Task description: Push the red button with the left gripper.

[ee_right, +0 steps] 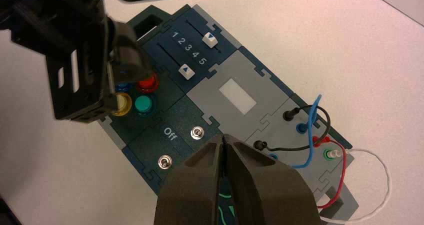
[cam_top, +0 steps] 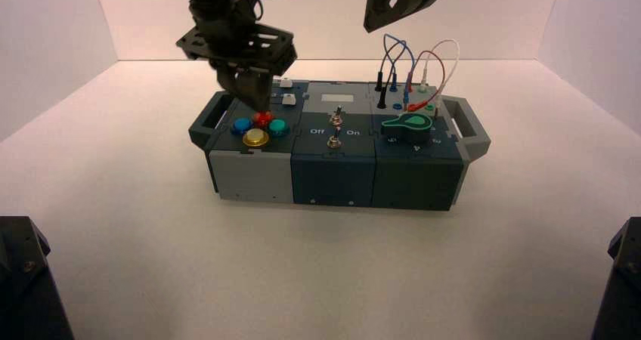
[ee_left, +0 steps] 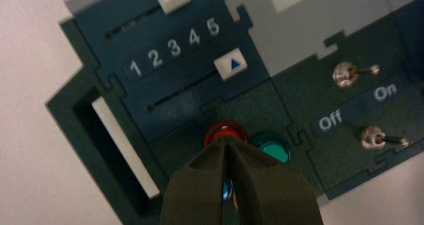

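Observation:
The red button (cam_top: 262, 118) glows at the back of the four-button cluster on the box's left module, between the blue button (cam_top: 241, 125) and the teal button (cam_top: 278, 126), behind the yellow button (cam_top: 255, 137). My left gripper (cam_top: 260, 104) is shut, its tip down on the red button. In the left wrist view its closed tip (ee_left: 227, 140) sits on the red button (ee_left: 225, 131), beside the teal button (ee_left: 272, 148). The right wrist view shows the red button (ee_right: 148, 83) beside the left gripper (ee_right: 131, 65). My right gripper (ee_right: 223, 139) is shut and held high above the box's right side.
Two white sliders (ee_left: 230, 64) run along a scale marked 1 to 5. Two toggle switches (ee_left: 345, 74) stand in the middle by "Off" and "On". A green knob (cam_top: 408, 123) and plugged wires (cam_top: 412, 64) are on the right. Handles (cam_top: 214, 113) stick out at both ends.

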Tool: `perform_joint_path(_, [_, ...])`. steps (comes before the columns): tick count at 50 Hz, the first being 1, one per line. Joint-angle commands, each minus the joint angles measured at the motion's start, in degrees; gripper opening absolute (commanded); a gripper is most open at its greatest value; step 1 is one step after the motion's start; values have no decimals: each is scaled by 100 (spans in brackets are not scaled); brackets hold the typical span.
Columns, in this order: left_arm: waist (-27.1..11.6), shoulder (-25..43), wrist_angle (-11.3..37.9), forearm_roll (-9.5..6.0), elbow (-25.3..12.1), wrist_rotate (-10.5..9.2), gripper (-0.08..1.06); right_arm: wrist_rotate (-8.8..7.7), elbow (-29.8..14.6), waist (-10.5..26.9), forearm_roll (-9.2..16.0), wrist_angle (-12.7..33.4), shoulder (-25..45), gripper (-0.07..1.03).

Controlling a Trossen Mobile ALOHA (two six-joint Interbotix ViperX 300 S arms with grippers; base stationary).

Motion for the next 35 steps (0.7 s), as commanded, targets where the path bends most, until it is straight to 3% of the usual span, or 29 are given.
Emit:
perform_joint_path(1, [-44, 9, 35, -9, 0, -18, -3, 9, -167, 35, 9, -26, -35, -2])
perform_joint_path(17, [-44, -211, 53, -18, -9, -26, -3, 9, -176, 35, 0, -18, -35, -2])
perform_joint_path(29, [-44, -1143, 334, 9, -26, -132, -3, 26, -202, 35, 18, 18, -35, -2])
perform_joint_path(35, [-44, -1283, 360, 18, 9, -149, -3, 35, -202, 35, 18, 35, -35, -2])
